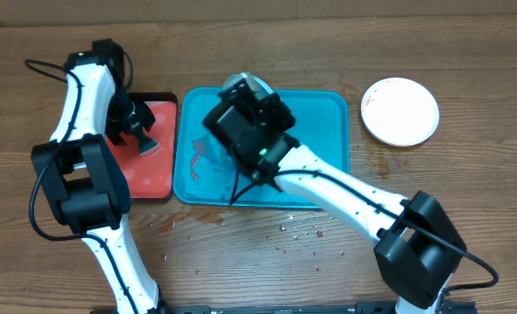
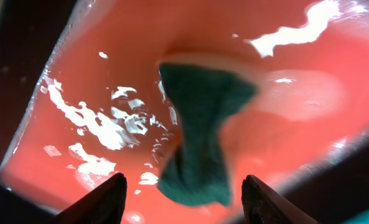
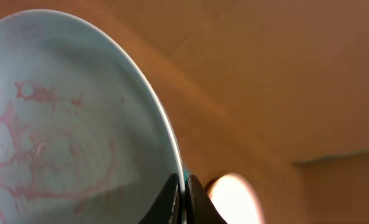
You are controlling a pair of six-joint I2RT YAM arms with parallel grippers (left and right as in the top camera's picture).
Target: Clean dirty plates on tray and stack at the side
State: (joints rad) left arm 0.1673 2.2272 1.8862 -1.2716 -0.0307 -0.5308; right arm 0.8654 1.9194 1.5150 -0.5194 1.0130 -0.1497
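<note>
Wooden desk (image 1: 467,218), large teal-blue rectangular plastic tray (image 1: 328,166) at centre, smaller red tray with dark rim (image 1: 149,179) just to its left.

One small white round plate with faint red specks (image 1: 400,111) sits on the desk, right of the teal tray and well clear of it. I can't see a third plate; my right arm covers much of the tray.

My right fingers (image 3: 184,199) are closed on the rim of a pale round plate smeared with red sauce (image 3: 66,124). It is held up on edge over the back of the teal tray, dirty face exposed.

My left fingers (image 2: 190,198) are spread partway and hold nothing. They hang over the red tray, which is wet and glinting.

Green scouring sponge with a yellow backing (image 2: 200,124) lies flat in that red tray. It is straight ahead of the left fingers, its near end between the tips with a gap on each side.

Key geometry: the sponge's long axis runs away from me, square to my closing line. It narrows at the middle, so closing there would catch the short width.

The left arm is the only one near the sponge. The dirty plate is to my right, over the teal tray's back rim.

My read is leave the sponge in the red tray and draw the left hand away empty.
</note>
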